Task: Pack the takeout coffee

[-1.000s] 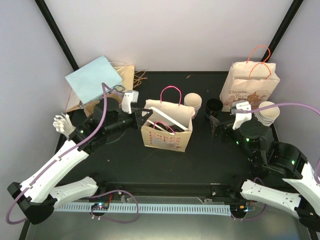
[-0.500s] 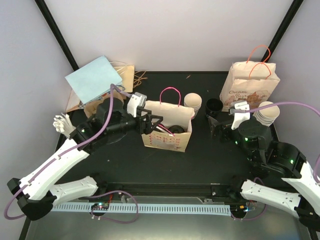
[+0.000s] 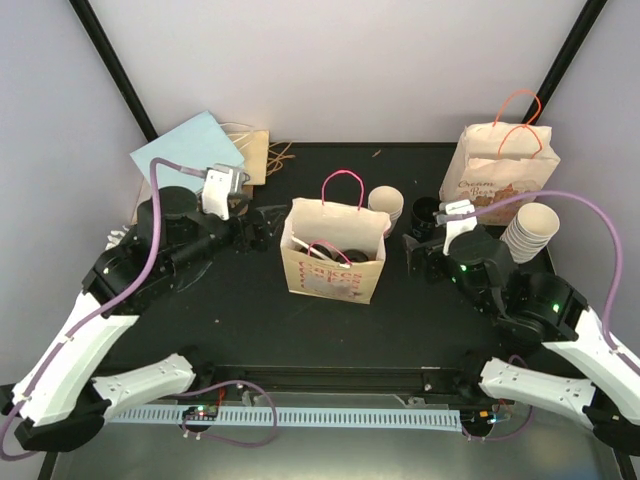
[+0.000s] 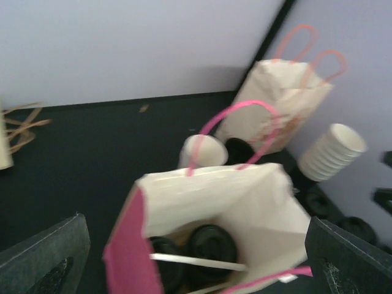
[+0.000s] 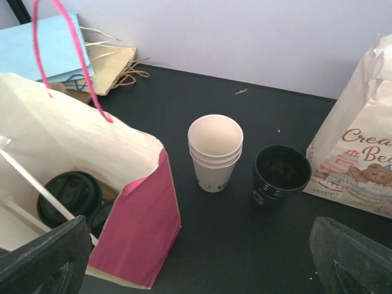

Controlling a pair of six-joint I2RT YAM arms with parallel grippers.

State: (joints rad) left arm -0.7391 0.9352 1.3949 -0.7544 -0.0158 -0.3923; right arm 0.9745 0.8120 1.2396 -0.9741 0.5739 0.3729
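Between the black left gripper [image 3: 268, 225] and the black right gripper [image 3: 415, 255] is a cream paper bag [image 3: 333, 252] with hot-pink side panels, pink loop handles and pink print on its front. The lids [image 5: 67, 195] inside it are glossy black. Just ahead of the right gripper are a white cup stack [image 5: 214, 152] and a black stack [image 5: 281, 174]. Farther out on that side, the second bag [image 3: 505, 172] is tan with salmon handles, brown lettering and a bear picture, beside cream cups [image 3: 530, 232]. Behind and left of the left gripper are a pale blue bag [image 3: 188, 158] and a kraft-brown bag [image 3: 255, 150]. The bench [image 3: 250, 310] is matte black.
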